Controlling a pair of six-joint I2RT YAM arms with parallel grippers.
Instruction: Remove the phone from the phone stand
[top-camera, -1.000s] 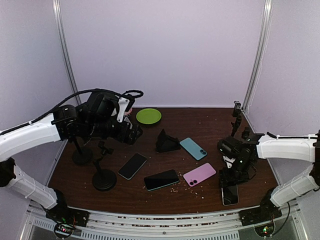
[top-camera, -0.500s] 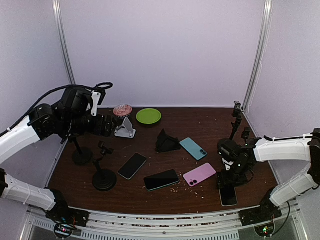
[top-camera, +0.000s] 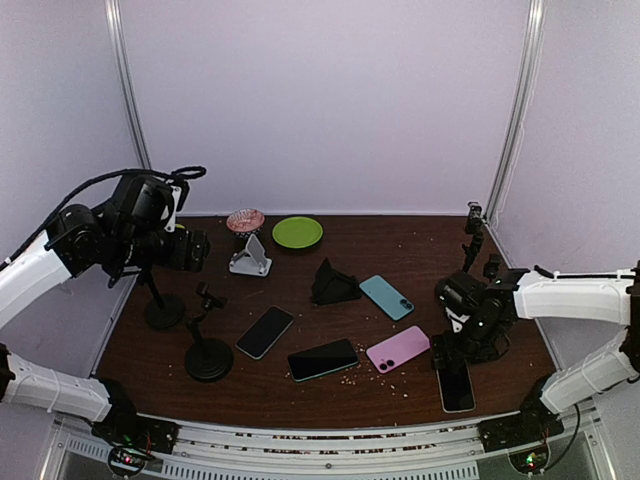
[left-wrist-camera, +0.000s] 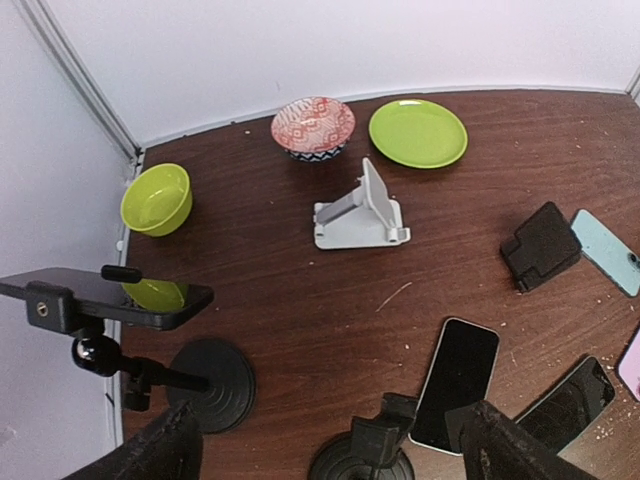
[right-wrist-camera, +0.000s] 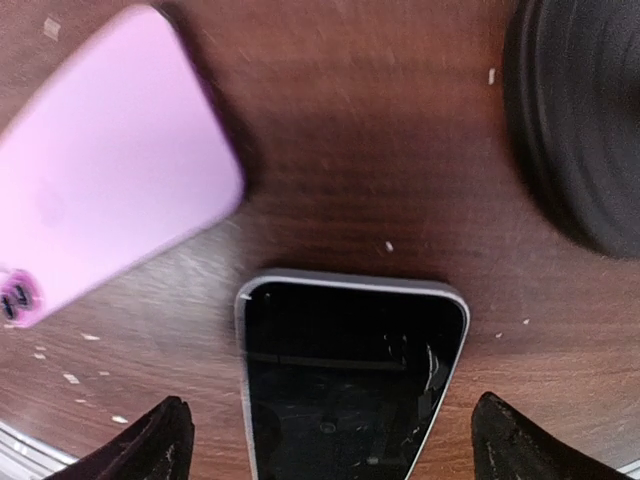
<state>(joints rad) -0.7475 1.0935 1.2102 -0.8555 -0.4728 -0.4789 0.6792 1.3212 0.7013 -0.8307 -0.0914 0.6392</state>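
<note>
Top external view: a dark wooden table (top-camera: 430, 235) carries several phones and stands. The task's thing, a silver-edged phone (top-camera: 457, 385), lies flat with its dark face up at the near right edge, off any stand and just below the right gripper (top-camera: 462, 348). A slender black stand (top-camera: 472, 235) rises behind the right arm (top-camera: 570, 295). A pink phone (top-camera: 398, 348) lies just left of the silver-edged phone. Further left lie a teal-edged phone (top-camera: 323, 359) and a black phone (top-camera: 265, 331). A light blue phone (top-camera: 386, 296) lies beside a black folding stand (top-camera: 333, 283). At the back stand a white stand (top-camera: 250, 258), a red patterned bowl (top-camera: 245, 219) and a green plate (top-camera: 297, 232).

Right wrist view: the right gripper's fingers (right-wrist-camera: 150, 445) are spread wide, one on each side of the silver-edged phone's near end. Neither touches it, and nothing is held. A round black base (right-wrist-camera: 580, 120) fills the upper right corner.

Left wrist view: the left gripper (left-wrist-camera: 330, 450) hangs high over the table's left side, its fingers (left-wrist-camera: 160, 450) spread wide and empty. At the left, a clamped phone (left-wrist-camera: 110, 297) sits level in a clamp stand (left-wrist-camera: 215, 380), its glossy face mirroring a yellow-green bowl (left-wrist-camera: 155, 198).
</note>
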